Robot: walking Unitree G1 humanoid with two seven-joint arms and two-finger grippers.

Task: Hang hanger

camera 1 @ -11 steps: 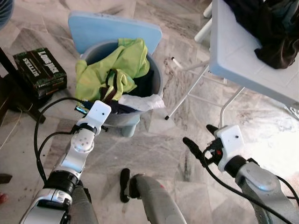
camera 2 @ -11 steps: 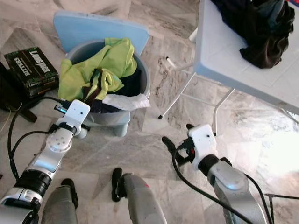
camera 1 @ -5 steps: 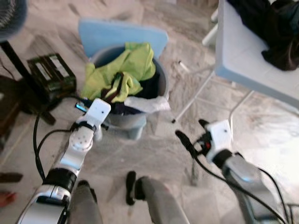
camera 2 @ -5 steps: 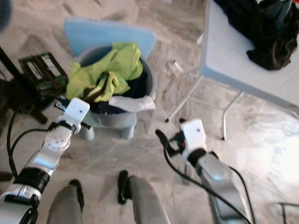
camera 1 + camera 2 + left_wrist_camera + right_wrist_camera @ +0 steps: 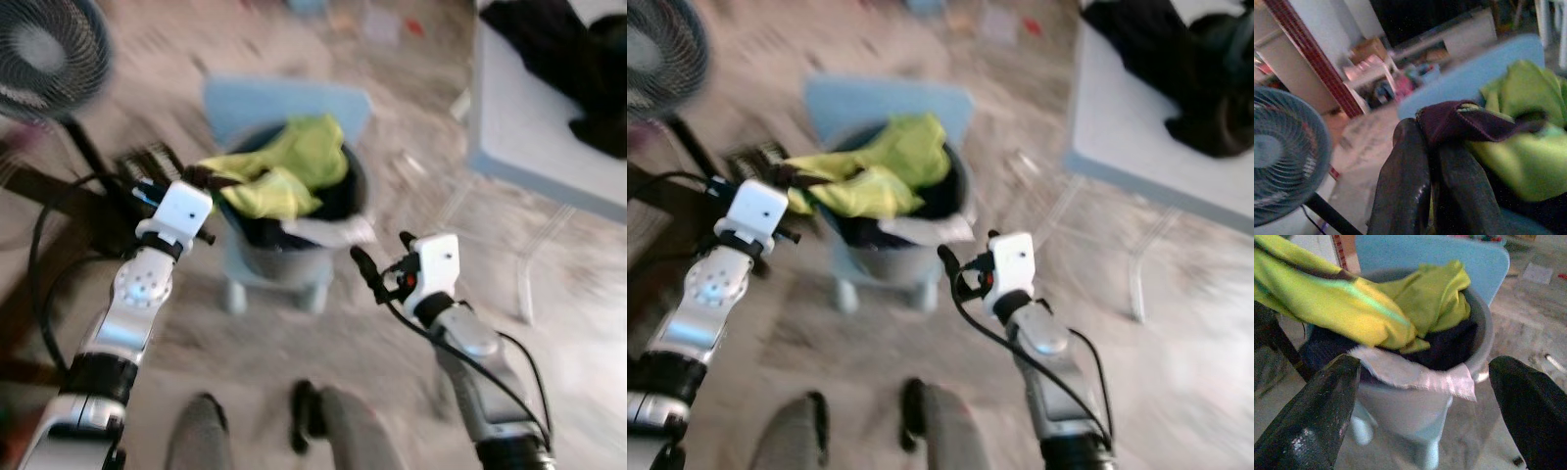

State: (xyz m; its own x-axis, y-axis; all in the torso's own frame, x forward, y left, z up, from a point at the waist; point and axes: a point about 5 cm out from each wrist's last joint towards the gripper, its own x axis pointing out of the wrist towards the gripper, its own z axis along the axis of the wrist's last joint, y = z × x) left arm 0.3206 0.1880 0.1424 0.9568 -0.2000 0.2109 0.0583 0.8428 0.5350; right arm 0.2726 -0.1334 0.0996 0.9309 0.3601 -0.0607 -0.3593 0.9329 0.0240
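Observation:
A grey laundry basket (image 5: pixel 279 262) stands on a small light blue chair, stuffed with clothes. My left gripper (image 5: pixel 1432 147) is shut on the maroon hem (image 5: pixel 1464 122) of a yellow-green garment (image 5: pixel 284 181). The garment is stretched out of the basket toward the left. My right gripper (image 5: pixel 384 253) is open, just right of the basket's rim. Between its fingers (image 5: pixel 1312 421) the right wrist view shows the basket wall (image 5: pixel 1400 416) and a white cloth (image 5: pixel 1410 374) draped over the rim. The head views are blurred.
A light blue chair back rises behind the basket. A white folding table (image 5: pixel 529 127) with dark clothes (image 5: pixel 568 49) stands at the right. A fan (image 5: pixel 49 49) on a black pole and a dark box are at the left. My legs show below.
The camera has tilted up and the picture has blurred. My left gripper has drawn the hem of the yellow-green garment up and left out of the basket. My right gripper has come closer to the rim.

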